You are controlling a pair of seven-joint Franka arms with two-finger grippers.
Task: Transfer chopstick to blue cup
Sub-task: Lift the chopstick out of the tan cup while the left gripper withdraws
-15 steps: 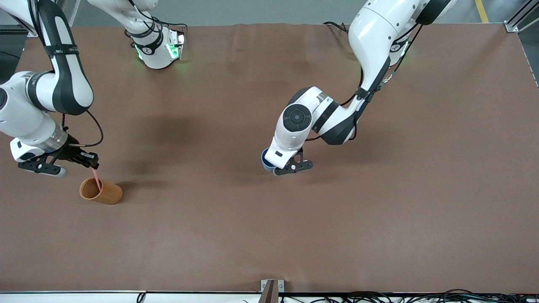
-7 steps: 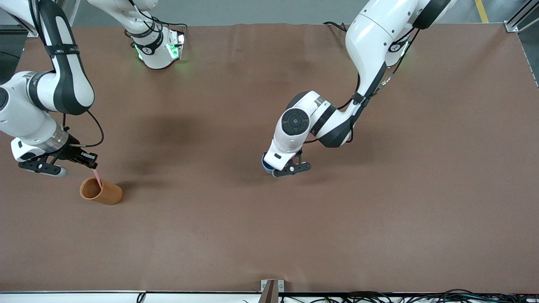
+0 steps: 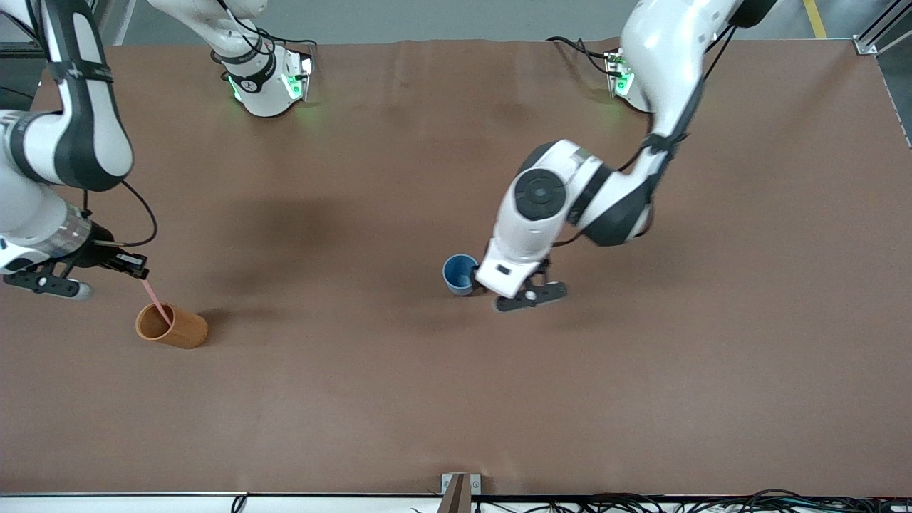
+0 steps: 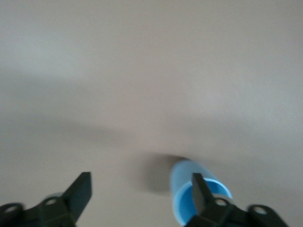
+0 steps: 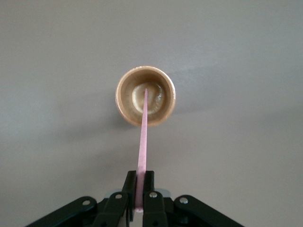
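Note:
The blue cup stands upright near the table's middle. My left gripper is open just beside it, toward the left arm's end. In the left wrist view one fingertip overlaps the blue cup, and part of the cup shows beside bare table between the jaws of the left gripper. My right gripper is shut on the top of the pink chopstick. The stick slants down into the orange-brown cup. In the right wrist view the chopstick runs from the right gripper into that cup's mouth.
The orange-brown cup stands near the right arm's end of the brown table. A metal bracket and cables sit at the table's edge nearest the front camera.
My left gripper has opened, let go of the blue cup and shifted toward the left arm's end, uncovering the cup. My right gripper has drawn the chopstick slightly up and toward the right arm's end.

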